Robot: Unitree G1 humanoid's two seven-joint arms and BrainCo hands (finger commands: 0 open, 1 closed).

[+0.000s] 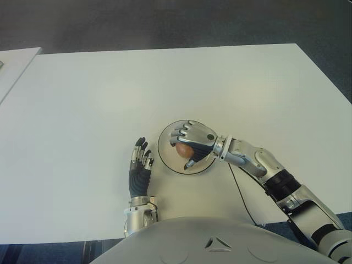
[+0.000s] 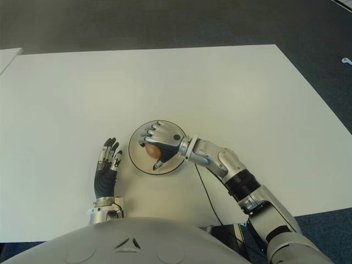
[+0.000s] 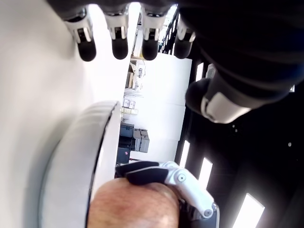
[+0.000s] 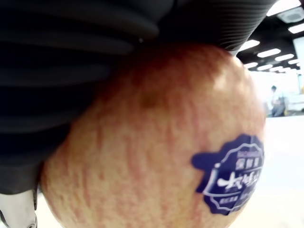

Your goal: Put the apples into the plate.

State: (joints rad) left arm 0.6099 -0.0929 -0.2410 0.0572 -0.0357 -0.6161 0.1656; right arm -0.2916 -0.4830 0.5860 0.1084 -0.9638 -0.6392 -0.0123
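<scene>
A red-orange apple [image 1: 184, 149] with a blue sticker [image 4: 232, 173] is in my right hand [image 1: 188, 145], whose fingers curl over it above the round white plate [image 1: 165, 157]. The right wrist view is filled by the apple [image 4: 156, 142] pressed against the palm. Whether the apple touches the plate I cannot tell. My left hand [image 1: 140, 159] shows just left of the plate with its fingers spread and nothing in them. From the left wrist view the plate rim [image 3: 71, 156] and the apple [image 3: 133, 206] under a right-hand finger are seen close by.
The white table [image 1: 165, 88] stretches wide beyond the plate. A second white surface [image 1: 14, 63] shows at the far left corner. A thin black cable [image 1: 242, 195] runs along the table under my right forearm.
</scene>
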